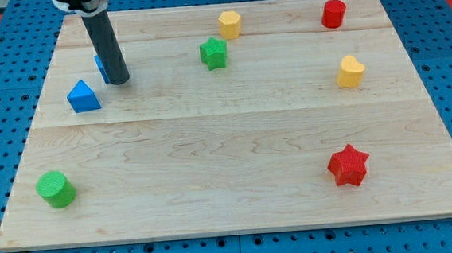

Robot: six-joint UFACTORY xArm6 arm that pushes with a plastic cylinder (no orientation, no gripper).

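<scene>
My dark rod comes down from the view's top left, and my tip (pixel 120 80) rests on the wooden board (pixel 237 165). It touches or nearly touches a blue block (pixel 101 68) that is mostly hidden behind the rod, so its shape is unclear. A blue triangular block (pixel 83 96) lies just left of and below the tip, a short gap away. A green star block (pixel 214 53) sits farther to the right, with a yellow hexagonal block (pixel 229 23) above it.
A red cylinder (pixel 333 14) stands at the top right. A yellow heart-like block (pixel 350 71) is at the right. A red star (pixel 348 166) lies at the lower right, and a green cylinder (pixel 56 189) at the lower left. Blue pegboard surrounds the board.
</scene>
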